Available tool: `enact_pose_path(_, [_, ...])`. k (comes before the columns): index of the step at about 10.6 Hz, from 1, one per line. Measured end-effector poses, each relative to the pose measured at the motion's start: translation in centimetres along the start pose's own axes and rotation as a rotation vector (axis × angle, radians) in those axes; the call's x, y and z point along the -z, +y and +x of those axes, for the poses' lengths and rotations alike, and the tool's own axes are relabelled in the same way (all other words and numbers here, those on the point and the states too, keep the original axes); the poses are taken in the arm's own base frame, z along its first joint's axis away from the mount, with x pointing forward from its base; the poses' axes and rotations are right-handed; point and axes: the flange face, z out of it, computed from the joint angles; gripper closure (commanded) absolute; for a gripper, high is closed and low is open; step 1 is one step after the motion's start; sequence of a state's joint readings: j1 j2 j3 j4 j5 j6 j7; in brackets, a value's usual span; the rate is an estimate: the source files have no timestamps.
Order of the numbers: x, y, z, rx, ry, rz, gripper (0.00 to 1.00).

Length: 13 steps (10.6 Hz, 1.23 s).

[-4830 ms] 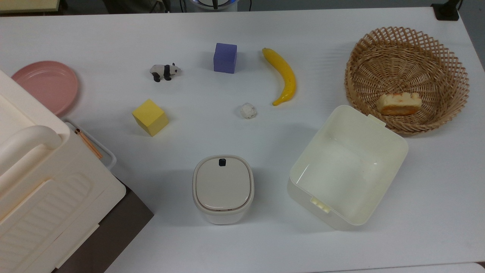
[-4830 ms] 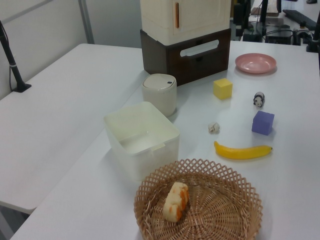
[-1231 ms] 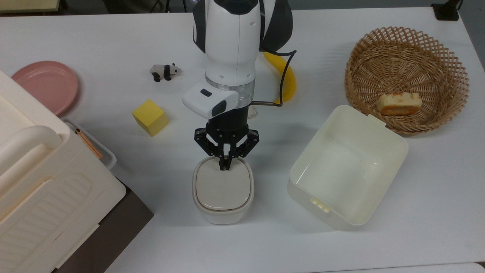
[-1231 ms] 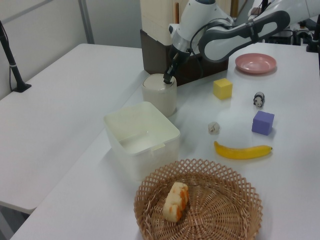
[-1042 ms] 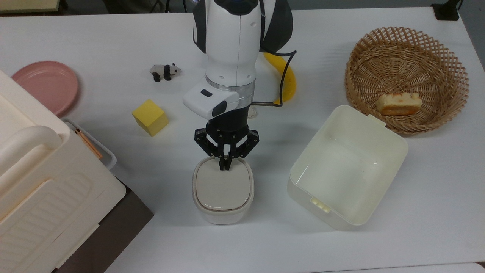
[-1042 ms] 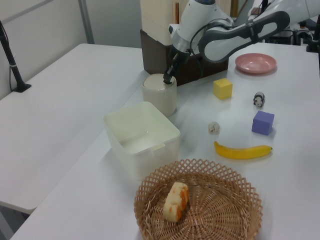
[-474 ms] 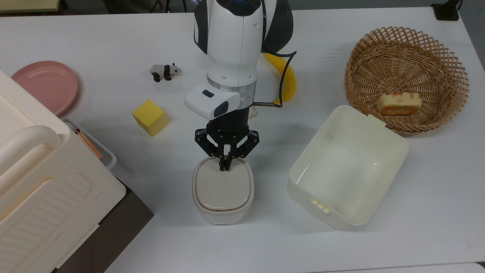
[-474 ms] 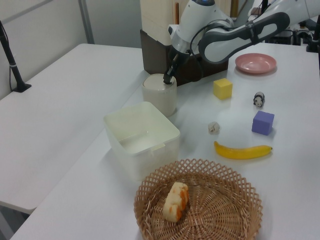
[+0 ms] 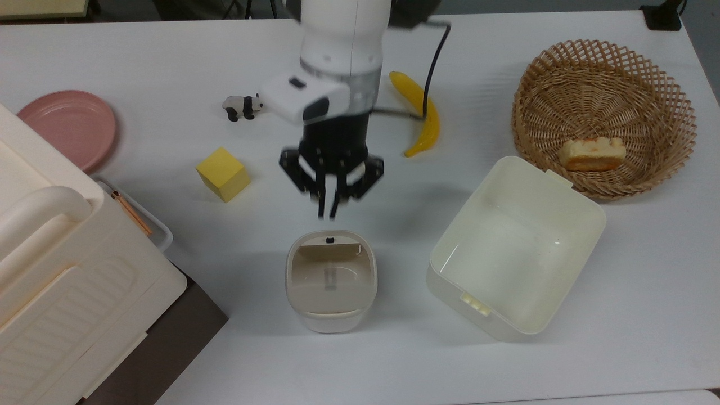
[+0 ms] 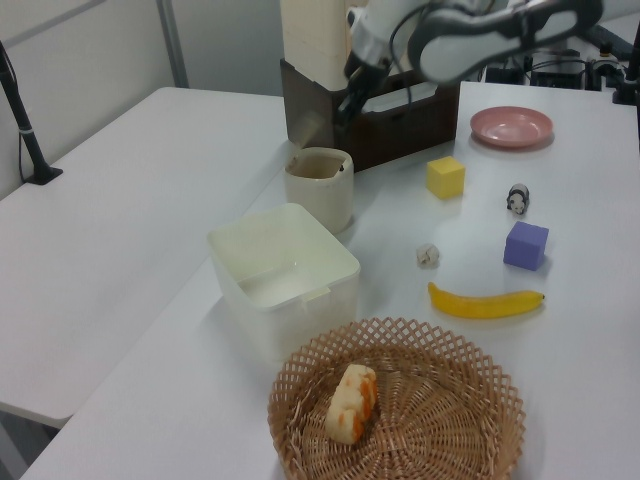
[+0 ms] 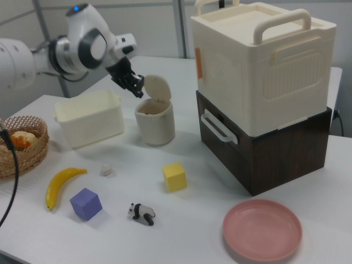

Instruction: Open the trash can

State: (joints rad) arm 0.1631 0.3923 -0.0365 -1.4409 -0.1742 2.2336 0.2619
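a white table [image 9: 169, 50] carries everything here. the trash can [image 9: 331, 281] stands near the front edge in the top view, between the big box [image 9: 62, 281] on the top view's left and the open tub [image 9: 517, 247] on the top view's right. its lid [image 11: 157, 88] stands upright at the back, so the bin is open and i can see down into it; the small black button [image 9: 329, 240] shows at the rim nearest me. my gripper [image 9: 328, 212] hangs above the table just behind the can, clear of it, fingers pointing down and drawn almost together with nothing between them. in the right view my gripper [image 11: 136, 87] sits just beside the raised lid, apart from it.

further out, a yellow cube [image 9: 223, 174] lies to the top view's left of my arm, a toy panda [image 9: 243, 106] behind that, and a pink plate [image 9: 70, 126] by the box. a banana [image 9: 423, 115] lies on the top view's right of my arm, with a purple cube [image 10: 526, 245] near it in the left view. a wicker basket [image 9: 604, 79] holds a piece of cake [image 9: 593, 153].
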Motion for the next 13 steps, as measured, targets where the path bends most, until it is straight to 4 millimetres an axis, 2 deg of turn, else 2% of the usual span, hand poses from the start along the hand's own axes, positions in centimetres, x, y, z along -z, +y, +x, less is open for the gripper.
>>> enact_pose_path(1, [2.0, 0.2, -1.0, 0.000, -0.087, -0.021, 0.42])
enact_pose_path(2, [3.8, 0.3, -2.3, 0.020, -0.181, -0.033, 0.08])
enact_pose_path(3, [5.7, 0.2, -3.6, 0.058, -0.265, -0.017, 0.00])
enact_pose_path(7, [14.6, 2.9, -8.3, 0.143, -0.490, 0.038, 0.00])
enact_pose_path(8, [15.4, 3.7, -8.9, 0.139, -0.501, 0.037, 0.00])
enact_pose_path(13, [14.2, 7.0, -9.1, 0.176, -0.528, 0.099, 0.00])
